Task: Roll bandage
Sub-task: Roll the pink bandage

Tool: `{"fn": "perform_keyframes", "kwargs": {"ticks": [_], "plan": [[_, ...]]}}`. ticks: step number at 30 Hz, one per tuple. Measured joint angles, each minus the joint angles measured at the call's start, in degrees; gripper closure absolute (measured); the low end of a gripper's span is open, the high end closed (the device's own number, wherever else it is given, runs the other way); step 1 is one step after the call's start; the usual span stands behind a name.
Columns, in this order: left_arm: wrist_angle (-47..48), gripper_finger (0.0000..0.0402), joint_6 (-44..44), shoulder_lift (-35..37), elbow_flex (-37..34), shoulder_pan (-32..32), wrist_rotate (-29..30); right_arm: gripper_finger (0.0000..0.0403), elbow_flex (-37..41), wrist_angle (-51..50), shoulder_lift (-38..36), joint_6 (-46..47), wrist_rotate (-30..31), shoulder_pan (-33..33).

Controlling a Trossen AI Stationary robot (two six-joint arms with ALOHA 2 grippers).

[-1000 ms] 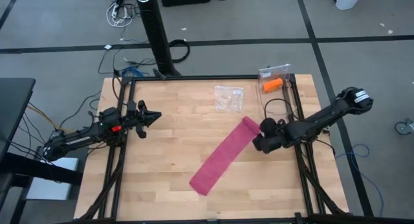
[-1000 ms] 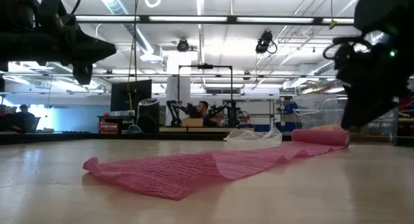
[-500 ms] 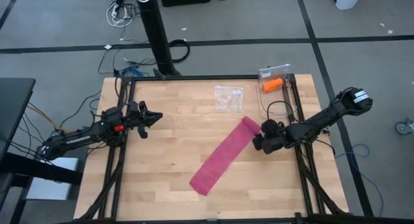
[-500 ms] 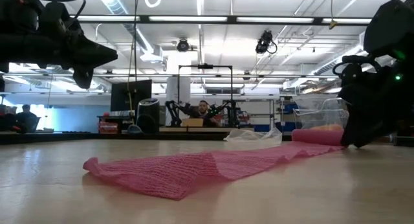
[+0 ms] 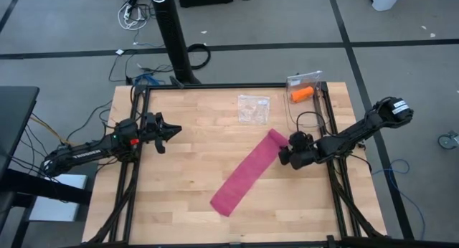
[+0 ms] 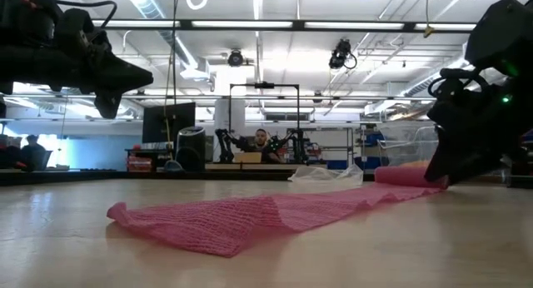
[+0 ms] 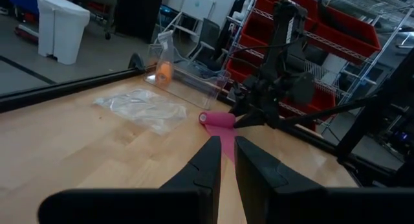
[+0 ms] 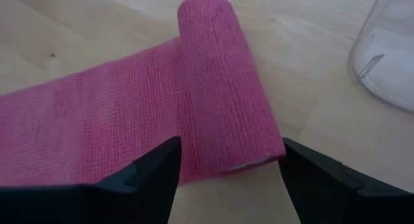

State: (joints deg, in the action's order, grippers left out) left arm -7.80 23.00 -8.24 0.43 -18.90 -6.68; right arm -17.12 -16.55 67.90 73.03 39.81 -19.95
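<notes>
One right pincer (image 8: 226, 169) agape, straddling bandage (image 8: 223, 114)

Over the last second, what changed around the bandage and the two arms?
The right hand dropped low and edged in toward the rolled end of the bandage, its open fingers now either side of the roll but not closed on it. The left hand, shut, drifted slightly farther over the table. The bandage's unrolled strip, the plastic bag and the orange roll stayed put.

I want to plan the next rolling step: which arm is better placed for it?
The right arm. Its tool is open at the rolled end of the bandage, while the left tool, nearly closed, hovers far off near the table's left edge.
</notes>
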Motion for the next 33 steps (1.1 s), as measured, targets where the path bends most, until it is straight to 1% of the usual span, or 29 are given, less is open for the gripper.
{"fn": "perform_keyframes", "kwargs": {"ticks": [3,5,11,13,16,20,22,25,27,29,33], "plan": [[-0.01,0.0349,0.0,-0.01,0.0,0.0,0.02,0.0166,0.0,0.02,0.0,-1.2,0.13,0.93],[-0.01,0.0349,0.01,-0.01,0.0,-0.01,0.02,0.0185,0.0,0.07,0.0,-1.82,0.84,1.43],[0.01,0.0349,0.02,-0.01,0.0,0.0,0.02,0.0263,0.0,2.18,0.45,-6.54,1.15,2.17],[0.0,0.0349,0.02,-0.01,0.0,-0.01,0.04,0.0283,0.0,2.47,0.44,-7.23,1.11,2.17],[0.01,0.0349,0.04,-0.01,0.0,0.0,0.04,0.0296,0.0,3.02,0.44,-8.04,1.04,2.17],[-0.11,0.0349,0.62,-0.01,0.0,-0.02,-0.06,0.0304,0.0,7.03,0.36,-12.44,0.23,2.17],[-1.14,0.0352,1.14,-0.01,0.0,-0.01,-0.94,0.0309,-0.24,9.9,0.35,-15.59,0.19,2.17],[-4.95,0.0361,0.94,-0.01,0.05,-0.02,-5.19,0.0312,-2.73,11.97,0.35,-21.45,0.24,2.17],[-5.51,0.0367,0.89,-0.02,0.81,0.0,-7.5,0.0312,-5.64,11.96,0.35,-26.71,0.24,2.17],[-6.07,0.0368,0.98,-0.12,2.37,0.0,-8.28,0.0312,-9.28,11.94,0.35,-33.09,0.23,2.06],[-6.17,0.0357,-2.41,-1.64,4.69,0.94,-11.23,0.0313,-17.74,11.94,0.35,-47.42,0.3,1.66]]}}
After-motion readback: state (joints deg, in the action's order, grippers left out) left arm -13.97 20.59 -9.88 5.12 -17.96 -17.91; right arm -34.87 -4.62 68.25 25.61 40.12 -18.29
